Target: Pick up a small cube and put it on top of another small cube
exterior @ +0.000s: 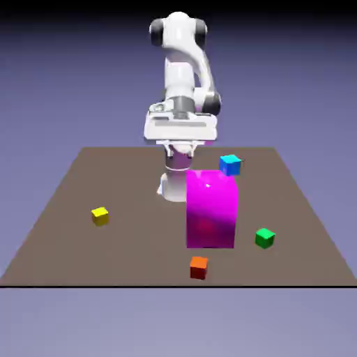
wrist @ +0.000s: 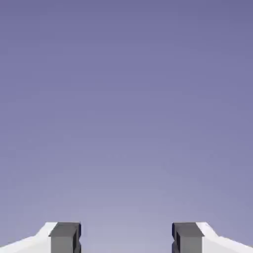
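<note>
I have the gripper (wrist: 126,238) open, its two grey fingertips (wrist: 65,237) well apart at the bottom edge of my hand view, with only plain backdrop (wrist: 126,123) between them, so I'm holding nothing and touching nothing. In the exterior view I see the hand raised above the far part of the brown table (exterior: 132,181), in front of the white arm (exterior: 179,70). My yellow cube (exterior: 100,216) sits on the tabletop toward the exterior view's left, well apart from the rest. The blue cube (exterior: 230,165) is on the exterior view's right, just beyond the large magenta block (exterior: 210,209) as I look at it. The green cube (exterior: 264,238) lies right of that block, and the orange cube (exterior: 199,268) is near the table's front edge. Around everything I get a blue-violet room, darkening to black along the top.
</note>
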You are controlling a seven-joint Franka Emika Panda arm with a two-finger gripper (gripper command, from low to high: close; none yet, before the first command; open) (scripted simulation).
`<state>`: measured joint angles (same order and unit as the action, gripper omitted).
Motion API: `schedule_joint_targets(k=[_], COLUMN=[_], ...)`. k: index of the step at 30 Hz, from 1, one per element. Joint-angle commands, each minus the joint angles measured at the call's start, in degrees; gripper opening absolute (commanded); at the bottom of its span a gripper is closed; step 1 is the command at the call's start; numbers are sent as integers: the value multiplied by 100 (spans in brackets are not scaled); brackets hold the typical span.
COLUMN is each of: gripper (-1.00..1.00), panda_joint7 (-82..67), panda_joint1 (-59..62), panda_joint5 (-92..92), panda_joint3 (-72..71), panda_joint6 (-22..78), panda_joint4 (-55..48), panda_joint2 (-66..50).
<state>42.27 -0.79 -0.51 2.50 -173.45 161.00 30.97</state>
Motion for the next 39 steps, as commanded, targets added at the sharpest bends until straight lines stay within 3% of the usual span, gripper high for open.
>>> schedule_joint_targets(k=[1, 25, 39], gripper=[0, 0, 0], panda_joint7=[-16, -395, -2453], panda_joint1=[-8, -203, 1675], panda_joint5=[-43, -1069, -3817], panda_joint3=[208, 5190, 2725], panda_joint6=[46, 1148, 568], panda_joint4=[0, -4, -456], panda_joint2=[-140, -3495, -4742])
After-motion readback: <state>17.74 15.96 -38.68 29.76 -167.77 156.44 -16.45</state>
